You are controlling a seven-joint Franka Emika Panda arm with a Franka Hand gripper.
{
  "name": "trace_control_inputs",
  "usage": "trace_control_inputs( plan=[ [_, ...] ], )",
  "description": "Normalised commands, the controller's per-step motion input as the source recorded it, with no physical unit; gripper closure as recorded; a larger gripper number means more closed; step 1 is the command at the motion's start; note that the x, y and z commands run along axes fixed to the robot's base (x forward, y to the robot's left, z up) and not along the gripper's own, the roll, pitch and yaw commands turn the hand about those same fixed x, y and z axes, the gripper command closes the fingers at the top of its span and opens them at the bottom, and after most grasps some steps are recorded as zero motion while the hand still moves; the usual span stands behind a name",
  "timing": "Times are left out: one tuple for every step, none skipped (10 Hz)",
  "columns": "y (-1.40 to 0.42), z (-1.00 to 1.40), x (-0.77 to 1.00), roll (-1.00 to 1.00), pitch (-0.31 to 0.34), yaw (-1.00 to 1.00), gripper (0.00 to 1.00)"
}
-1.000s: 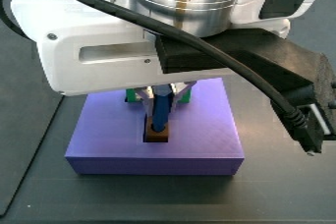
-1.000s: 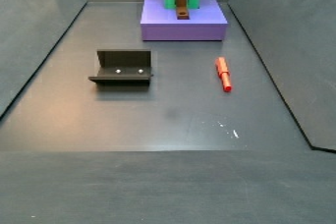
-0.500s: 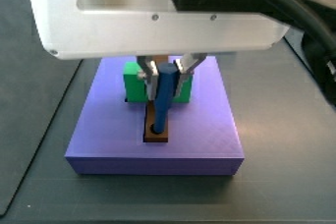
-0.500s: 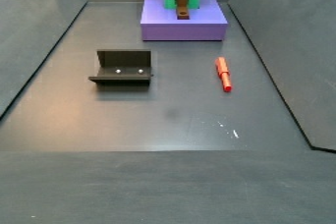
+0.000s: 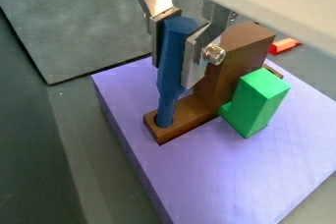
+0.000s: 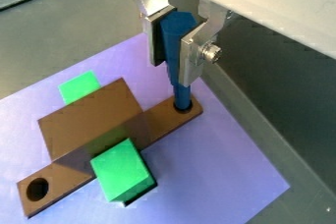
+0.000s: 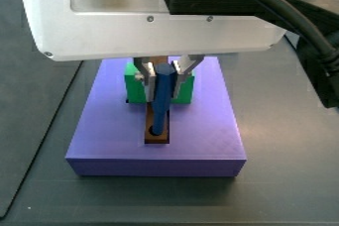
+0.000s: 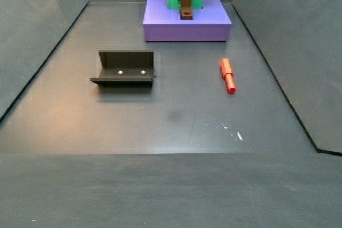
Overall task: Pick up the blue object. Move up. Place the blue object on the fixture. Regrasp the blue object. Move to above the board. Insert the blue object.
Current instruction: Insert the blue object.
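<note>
In both wrist views my gripper is shut on the blue object, a short peg that stands upright. The silver fingers clamp its upper half. The lower tip of the blue object sits in the round hole at one end of the brown bar. That bar lies on the purple board. In a side view the gripper hangs over the board with the blue object reaching down to the bar's near end. The fixture stands on the floor, away from the board.
Two green blocks flank the brown bar just behind the peg; they are the same green blocks seen in a side view. A red peg lies on the dark floor to the right of the fixture in a side view. Sloping grey walls enclose the floor.
Over the last second the arm's white body shifted upward in the side view, so more of the blue peg shows. The peg's lower end stayed at the bar's hole.
</note>
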Motion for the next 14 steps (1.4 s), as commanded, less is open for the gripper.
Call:
trace_control_inputs(
  plan=[
    [0.46,0.0,0.0,0.05,0.154,-0.11,1.0],
    [0.17,-0.14,0.0,0.04,0.044,-0.11,1.0],
    [-0.09,-0.28,0.02,0.0,0.0,0.0,1.0],
    [-0.15,-0.19,0.13,0.0,0.0,0.0,1.0],
    [-0.67,-0.61,-0.23,0.22,-0.163,0.37,1.0],
    [-0.65,-0.77,-0.43,0.2,-0.16,0.48,1.0],
    [-0.61,-0.8,-0.45,0.16,-0.16,0.44,1.0],
    [-0.51,-0.78,-0.48,0.17,-0.203,0.44,1.0],
    [-0.02,-0.8,-0.09,0.17,-0.171,0.27,1.0],
    [0.32,-0.02,0.32,0.21,0.104,0.18,1.0],
    [0.16,0.9,0.29,0.0,0.33,0.16,1.0],
    [0.02,0.99,0.07,-0.03,0.283,0.07,1.0],
    [0.0,0.73,0.08,0.0,0.271,0.04,1.0],
    [-0.02,0.52,0.03,0.0,0.204,0.03,1.0]
  ],
)
